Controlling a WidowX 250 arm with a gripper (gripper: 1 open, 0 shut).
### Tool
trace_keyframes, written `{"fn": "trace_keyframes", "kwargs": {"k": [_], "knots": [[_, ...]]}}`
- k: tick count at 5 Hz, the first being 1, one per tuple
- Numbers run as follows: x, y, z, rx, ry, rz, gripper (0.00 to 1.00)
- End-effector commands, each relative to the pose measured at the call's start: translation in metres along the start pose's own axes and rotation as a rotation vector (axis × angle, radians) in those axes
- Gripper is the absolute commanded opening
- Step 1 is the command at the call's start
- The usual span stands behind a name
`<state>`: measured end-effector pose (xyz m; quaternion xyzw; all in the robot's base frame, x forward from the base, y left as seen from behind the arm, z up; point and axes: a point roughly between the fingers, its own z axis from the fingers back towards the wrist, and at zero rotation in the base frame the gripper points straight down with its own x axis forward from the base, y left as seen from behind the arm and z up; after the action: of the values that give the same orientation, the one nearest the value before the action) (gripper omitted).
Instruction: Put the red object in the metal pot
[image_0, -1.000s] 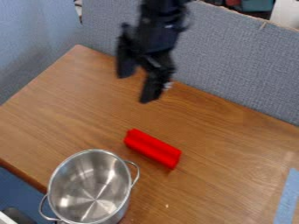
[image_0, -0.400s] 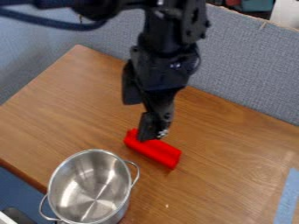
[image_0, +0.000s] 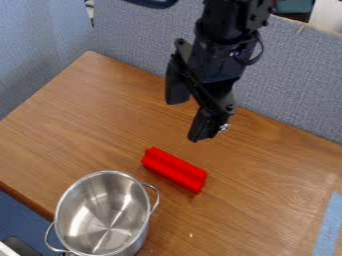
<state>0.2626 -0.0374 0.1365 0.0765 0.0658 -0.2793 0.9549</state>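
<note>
On the table (image_0: 54, 120) — one red object (image_0: 175, 169), one metal pot (image_0: 102, 214) — jaws released.

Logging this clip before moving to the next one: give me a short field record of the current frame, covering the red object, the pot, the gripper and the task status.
red object: red object lies flat on the wooden table, not held
metal pot: metal pot stands upright near the front edge, empty inside
relation: bar lies beside the pot's rim, up and to the right of it in the picture, outside it
gripper: gripper open, pointing down, above the table beyond the bar, holding nothing
task status: bar not yet grasped, not in pot
</note>
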Motion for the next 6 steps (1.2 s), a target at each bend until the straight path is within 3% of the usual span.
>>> {"fn": "trace_keyframes", "kwargs": {"k": [1, 2, 4, 5, 6], "knots": [[0.005, 0.011, 0.011, 0.035, -0.07, -0.083, 1.0], [0.012, 0.018, 0.013, 0.034, -0.074, -0.152, 1.0], [-0.003, 0.007, -0.006, 0.102, -0.139, -0.644, 1.0], [0.004, 0.008, -0.011, 0.106, -0.146, -0.604, 1.0], [0.012, 0.007, -0.018, 0.09, -0.158, -0.54, 1.0]]}}
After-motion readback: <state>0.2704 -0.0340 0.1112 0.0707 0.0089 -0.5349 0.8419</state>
